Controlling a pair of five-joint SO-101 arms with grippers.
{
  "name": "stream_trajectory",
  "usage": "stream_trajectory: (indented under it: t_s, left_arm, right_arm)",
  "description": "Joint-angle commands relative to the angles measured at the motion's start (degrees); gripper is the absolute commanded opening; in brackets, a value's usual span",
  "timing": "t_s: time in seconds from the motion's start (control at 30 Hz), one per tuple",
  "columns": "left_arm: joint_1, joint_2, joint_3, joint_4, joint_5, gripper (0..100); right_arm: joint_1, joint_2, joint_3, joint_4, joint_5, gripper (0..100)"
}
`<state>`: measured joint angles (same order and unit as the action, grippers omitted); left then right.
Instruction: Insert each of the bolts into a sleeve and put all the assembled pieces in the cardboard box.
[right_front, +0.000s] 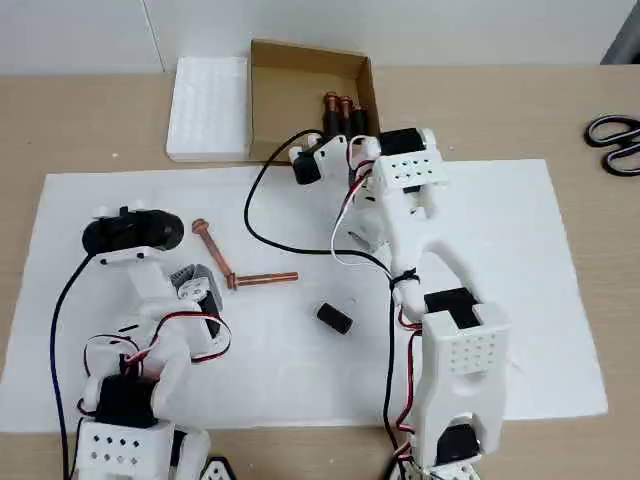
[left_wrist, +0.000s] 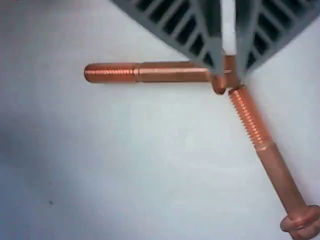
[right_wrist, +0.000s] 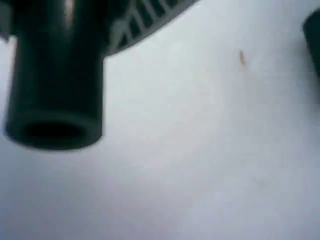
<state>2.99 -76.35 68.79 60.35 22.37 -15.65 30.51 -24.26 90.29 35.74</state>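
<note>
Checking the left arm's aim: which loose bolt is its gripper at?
The level bolt: the left gripper sits over its head end. The slanted bolt only touches there with its threaded tip, its head lying far from the gripper.

Copper bolt (right_front: 214, 253) lying slanted on white sheet (right_front: 540, 250), threaded tip touching head of second copper bolt (right_front: 265, 279), pair forming V. Black sleeve (right_front: 335, 318) lying loose nearby. Second sleeve (right_wrist: 55, 85) being held over sheet, open end showing. Three assembled pieces (right_front: 345, 112) lying side by side in open cardboard box (right_front: 290, 90).

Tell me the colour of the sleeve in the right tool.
Black sleeve, clearest in the right wrist view.
</note>
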Motion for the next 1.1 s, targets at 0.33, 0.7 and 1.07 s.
stream_trajectory:
  t_s: [0.33,0.7,1.07]
  left_arm:
    - [0.3,0.1,0.4,-0.1,-0.5,1]
    - [0.3,0.0,0.2,-0.1,-0.4,1]
    - [0.3,0.0,0.3,0.1,-0.4,1]
  right_arm:
    - [-1.1,-2.8,-2.8,1.1,-18.9,0.4]
    - [-1.1,7.0,-1.8,0.0,-19.6,0.7]
    - [-1.6,10.9,-2.5,0.4,-15.6,17.9]
